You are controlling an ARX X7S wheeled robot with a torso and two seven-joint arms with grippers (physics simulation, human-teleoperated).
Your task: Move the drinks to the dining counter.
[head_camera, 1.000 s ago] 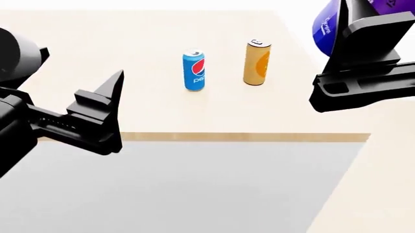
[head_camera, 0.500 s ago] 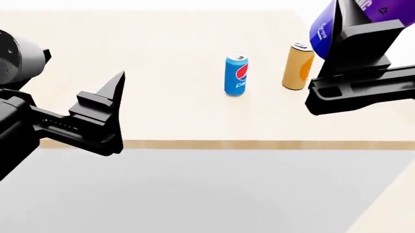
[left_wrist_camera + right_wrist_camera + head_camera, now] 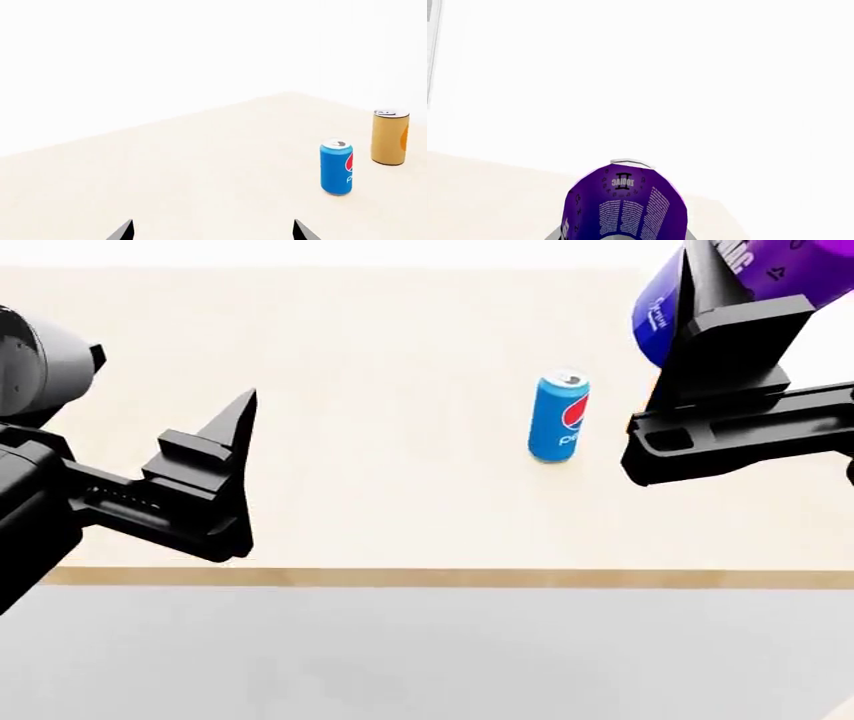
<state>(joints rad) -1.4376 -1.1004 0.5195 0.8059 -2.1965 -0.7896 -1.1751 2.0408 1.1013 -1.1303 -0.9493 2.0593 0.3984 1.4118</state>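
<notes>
The blue Pepsi can (image 3: 558, 417) stands upright on the pale dining counter (image 3: 334, 360). It also shows in the left wrist view (image 3: 335, 167), with the orange can (image 3: 389, 136) upright just beyond it. In the head view the orange can is hidden behind my right gripper. My right gripper (image 3: 714, 330) is shut on the slim purple can (image 3: 747, 280) and holds it above the counter's right part. The purple can fills the lower right wrist view (image 3: 625, 205). My left gripper (image 3: 227, 460) is open and empty, over the counter's front left, its fingertips (image 3: 127, 231) wide apart.
The counter's front edge (image 3: 400, 577) runs across the head view, with grey floor (image 3: 400, 660) below it. The counter's far corner (image 3: 293, 95) shows in the left wrist view against a white background.
The head view has swung left: the cans have slid rightward in it and the orange can has gone behind my right gripper. Both grippers keep their pose; the counter edge sits lower.
</notes>
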